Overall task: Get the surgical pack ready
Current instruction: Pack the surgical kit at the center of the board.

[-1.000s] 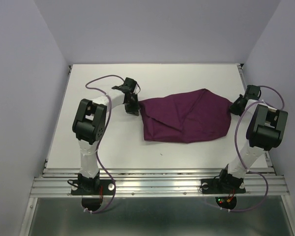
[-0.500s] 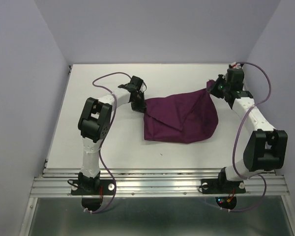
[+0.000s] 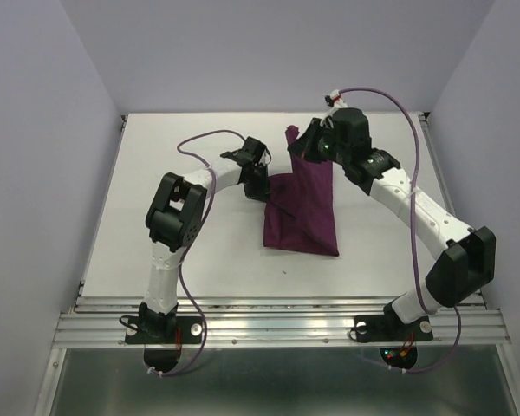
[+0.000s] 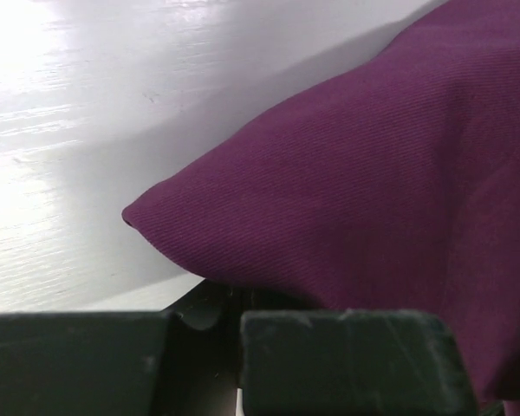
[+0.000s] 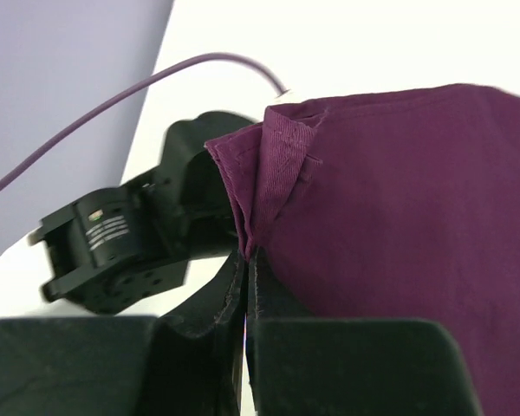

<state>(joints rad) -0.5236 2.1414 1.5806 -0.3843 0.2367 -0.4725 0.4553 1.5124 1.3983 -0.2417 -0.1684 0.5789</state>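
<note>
Left claw (image 3: 262, 187) and right claw (image 5: 245, 260) pinch purple cloth (image 3: 305, 208) (folded)

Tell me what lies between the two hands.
Only the dark-purple cloth: the left hand and right hand each grip it, and its folds fill the stretch between, as the top view shows.

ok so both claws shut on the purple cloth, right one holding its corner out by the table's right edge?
No. Both claws are shut on the purple cloth, but the right claw holds its corner at the middle of the table, close to the left claw, not by its right edge. Top external view shows it.
</note>
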